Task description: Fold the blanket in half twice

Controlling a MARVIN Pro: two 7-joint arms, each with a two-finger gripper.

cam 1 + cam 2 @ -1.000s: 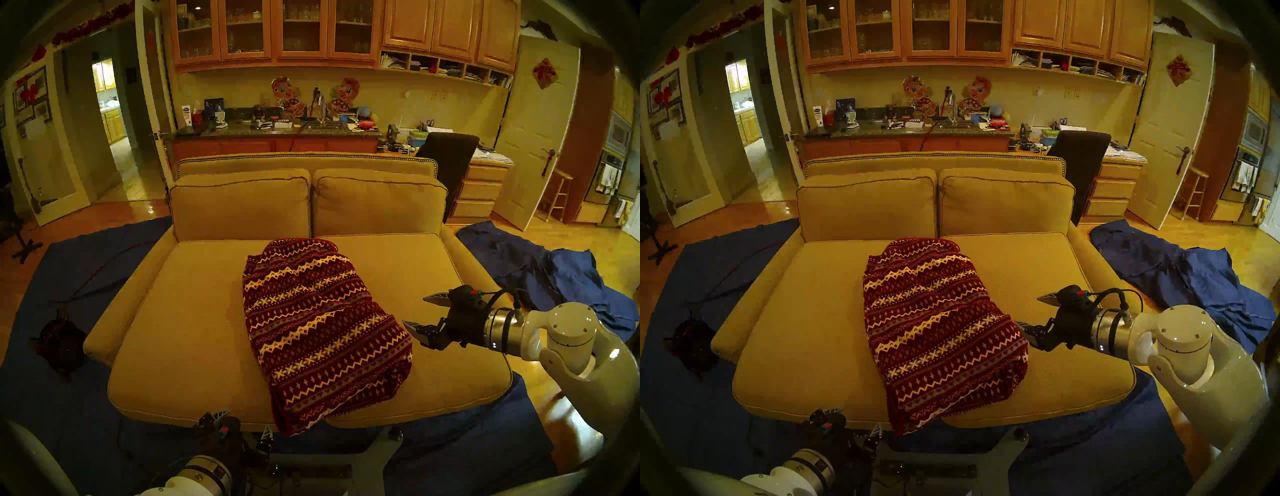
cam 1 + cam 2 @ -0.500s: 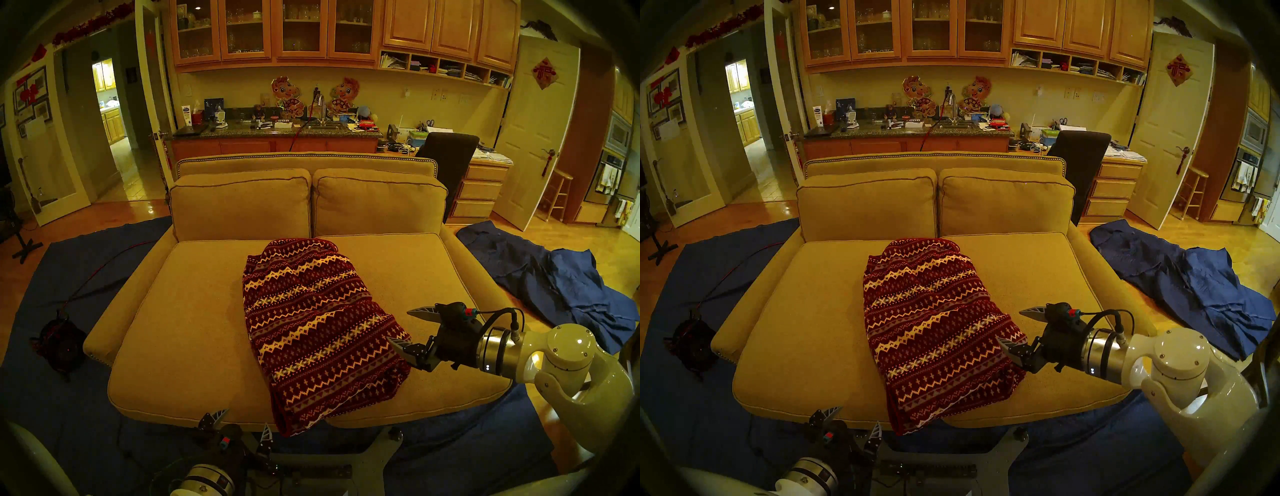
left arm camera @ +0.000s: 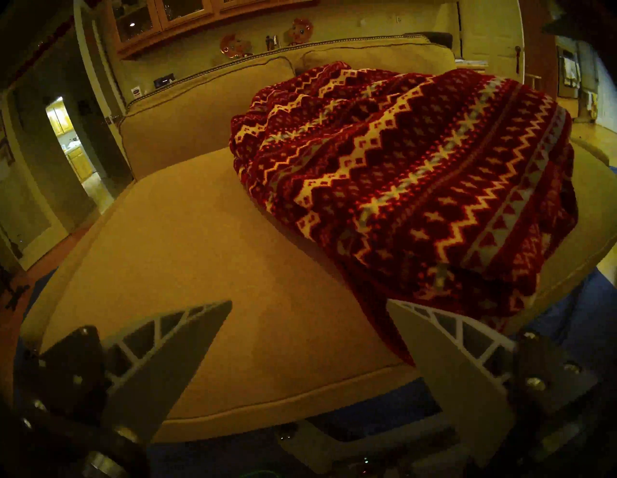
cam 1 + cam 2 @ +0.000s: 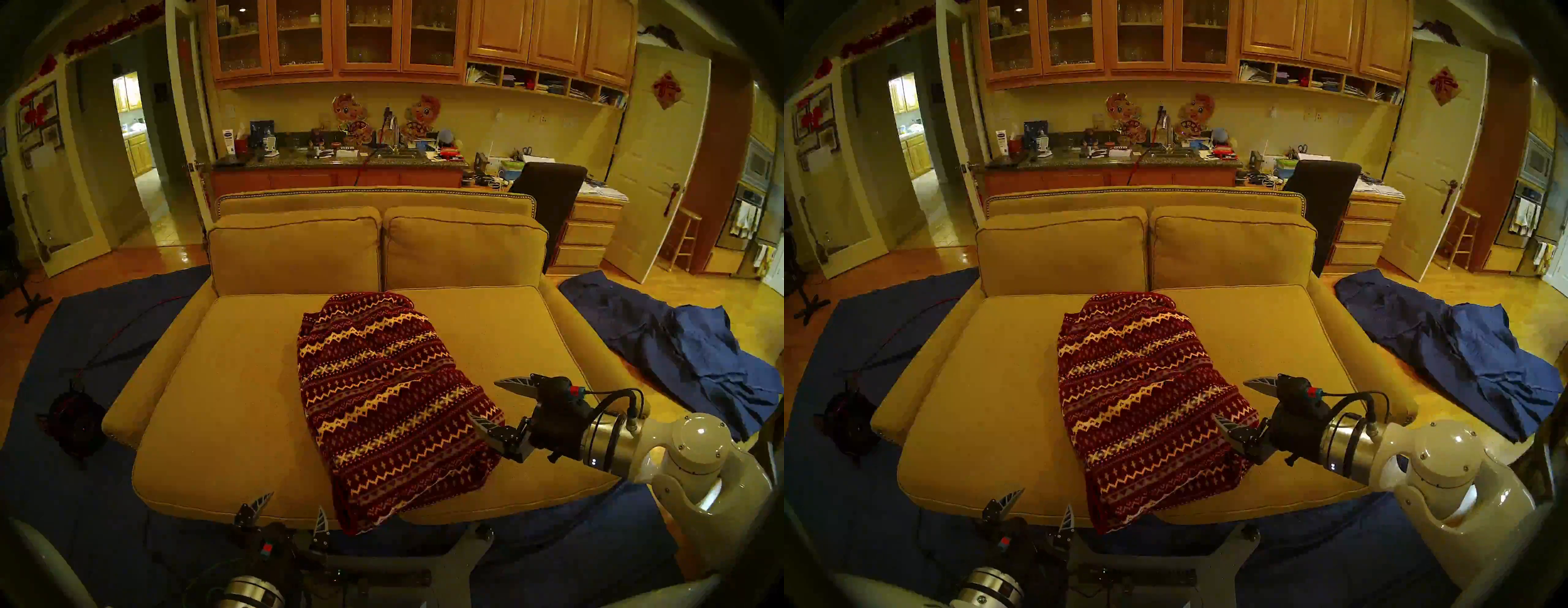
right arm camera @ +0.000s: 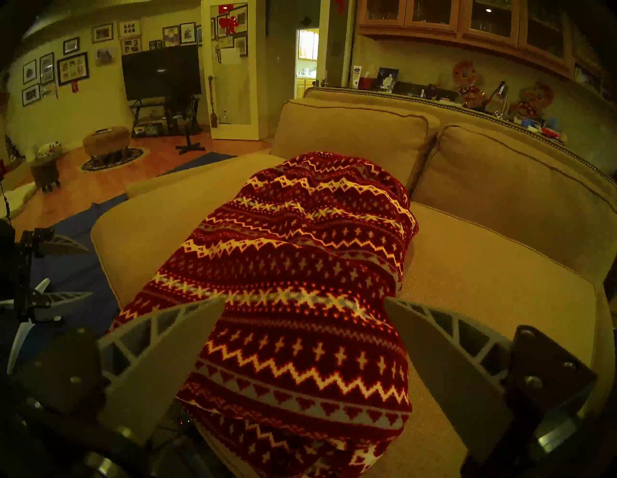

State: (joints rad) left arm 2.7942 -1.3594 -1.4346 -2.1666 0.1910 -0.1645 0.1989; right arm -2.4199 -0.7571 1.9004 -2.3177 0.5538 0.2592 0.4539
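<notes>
The blanket (image 4: pixel 390 403), dark red with cream and grey zigzag bands, lies in a long bundle on the middle of the sofa seat. Its near end hangs over the front edge. It also shows in the head right (image 4: pixel 1149 403), left wrist (image 3: pixel 417 173) and right wrist (image 5: pixel 300 267) views. My right gripper (image 4: pixel 483 399) is open and empty at the blanket's right edge, its jaws straddling that edge (image 5: pixel 304 300). My left gripper (image 4: pixel 297 501) is open and empty, low at the seat's front edge, just left of the hanging end (image 3: pixel 310 302).
The tan sofa (image 4: pixel 220 403) has two back cushions and low arms. A wrinkled blue cloth (image 4: pixel 687 352) lies on the floor at the right. A dark blue floor sheet (image 4: pixel 63 488) lies under the sofa, with a black cable reel (image 4: pixel 76 424) on it at the left.
My right gripper has moved left and toward the seat's front, from beside the blanket to its right edge, staying open. My left gripper has risen a little toward the seat's front edge.
</notes>
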